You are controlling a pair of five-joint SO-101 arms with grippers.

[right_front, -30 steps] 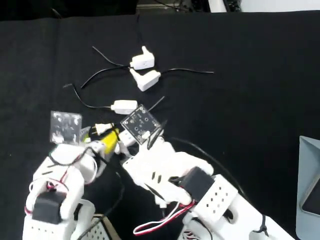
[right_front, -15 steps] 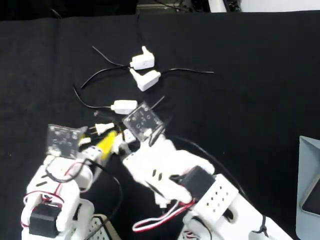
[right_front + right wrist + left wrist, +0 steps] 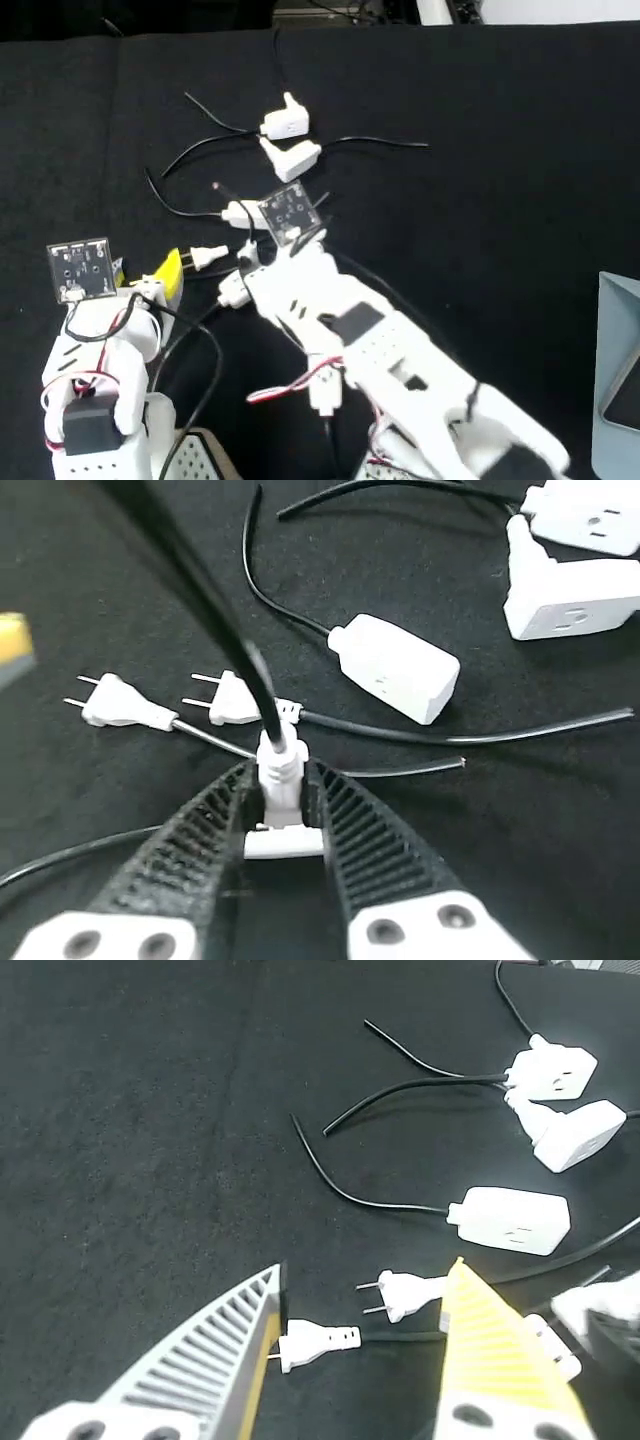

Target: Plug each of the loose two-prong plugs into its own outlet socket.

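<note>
3 outlet sockets lie on the table [image 3: 520, 150], left of centre toward the far side. The farthest socket [image 3: 285, 122] and the second socket [image 3: 297, 159] sit just beside each other. The third socket [image 3: 243, 213] lies nearer and further left, with a cord [image 3: 185, 205] curving away to its left. Nearer than it, 2 loose plugs lie side by side with prongs pointing left: the right-hand plug [image 3: 405, 1294] and the left-hand plug [image 3: 318, 1341]. The left gripper [image 3: 366, 1270] hangs near and left of them, fingers spread apart. Just right of them, the right gripper [image 3: 280, 770] is closed around a third plug [image 3: 281, 780].
</note>
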